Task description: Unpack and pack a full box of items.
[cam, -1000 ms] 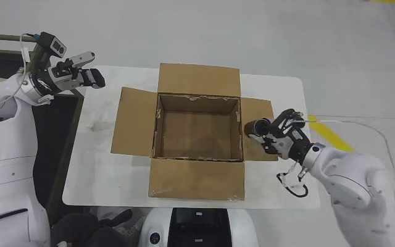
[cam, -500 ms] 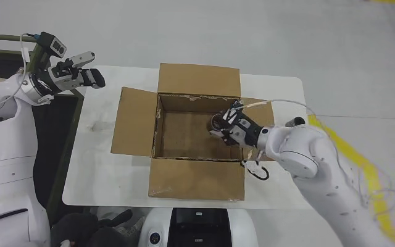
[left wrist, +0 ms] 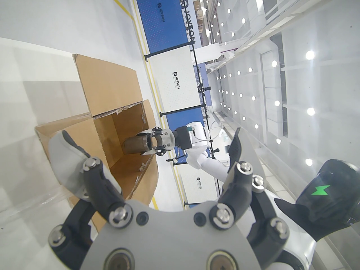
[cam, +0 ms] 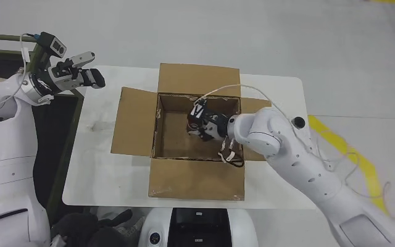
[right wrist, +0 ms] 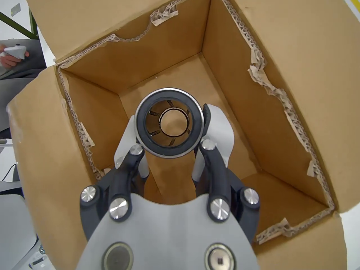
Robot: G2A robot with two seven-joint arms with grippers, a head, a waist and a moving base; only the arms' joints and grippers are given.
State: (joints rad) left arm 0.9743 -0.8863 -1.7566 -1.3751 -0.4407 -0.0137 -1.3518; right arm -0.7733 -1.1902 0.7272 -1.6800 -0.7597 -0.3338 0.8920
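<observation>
An open cardboard box (cam: pixel 136 121) sits on the white table (cam: pixel 99 173), its four flaps folded out. My right gripper (cam: pixel 199 121) hangs over the box's inside, shut on a dark hollow cylinder (right wrist: pixel 169 122) with a black rim. From the left wrist view the same cylinder (left wrist: pixel 137 144) is held pointing down into the box (left wrist: pixel 112 85). The box floor (right wrist: pixel 247 186) under it is bare. My left gripper (cam: pixel 92 69) is open with nothing between its fingers, off the table's far left corner; its fingers (left wrist: pixel 67 153) spread wide in its own view.
A dark green frame (cam: pixel 65 160) runs along the table's left edge. Bare table surface lies left of the box and in front of it. The box's torn inner edges (right wrist: pixel 270 85) stick up along the rim.
My right arm has carried the cylinder from the right-hand flap leftward, over the box rim and to the middle of the box. The left arm has not moved.
</observation>
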